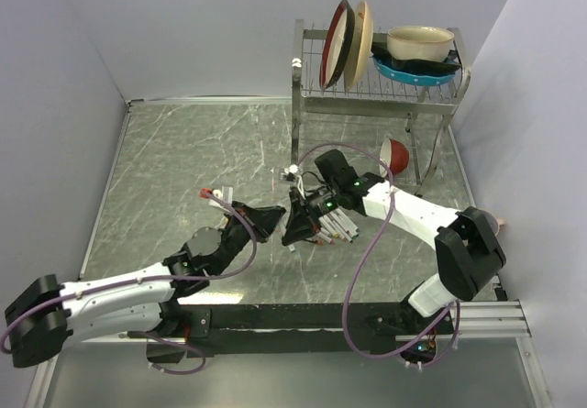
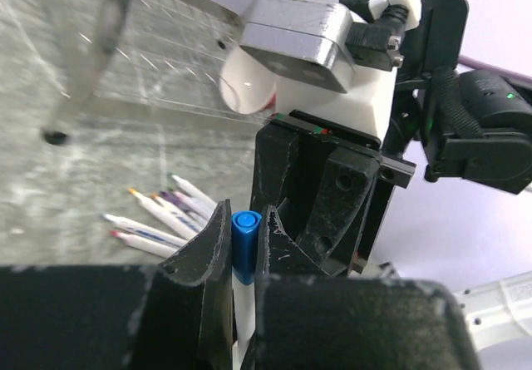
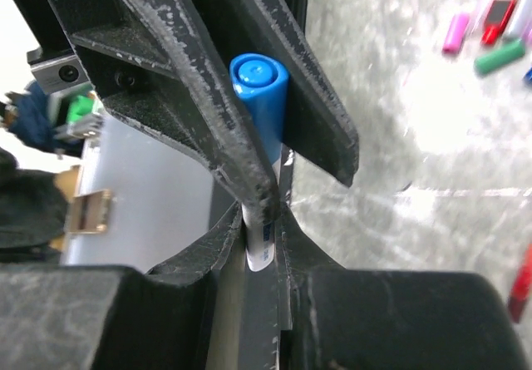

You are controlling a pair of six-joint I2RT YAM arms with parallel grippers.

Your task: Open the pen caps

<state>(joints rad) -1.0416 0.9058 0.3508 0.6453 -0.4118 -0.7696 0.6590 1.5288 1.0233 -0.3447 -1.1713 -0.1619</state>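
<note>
My left hand [image 1: 268, 222] and right hand [image 1: 298, 226] meet tip to tip over the middle of the grey marbled bench [image 1: 183, 151]. What sits between them is a white pen with a blue cap. A heap of pens [image 1: 339, 228] lies just under my right hand. A small red cable plug sits on my left arm. A wire dish rack [image 1: 367, 105] holding plates and bowls stands at the back right.

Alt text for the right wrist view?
A blue cylindrical plastic pen cap sits clamped between the left gripper's black fingers, while the right gripper below pinches the thin white pen barrel. A pink cap, a red cap and a green cap lie loose on the grey marbled table beyond.
</note>
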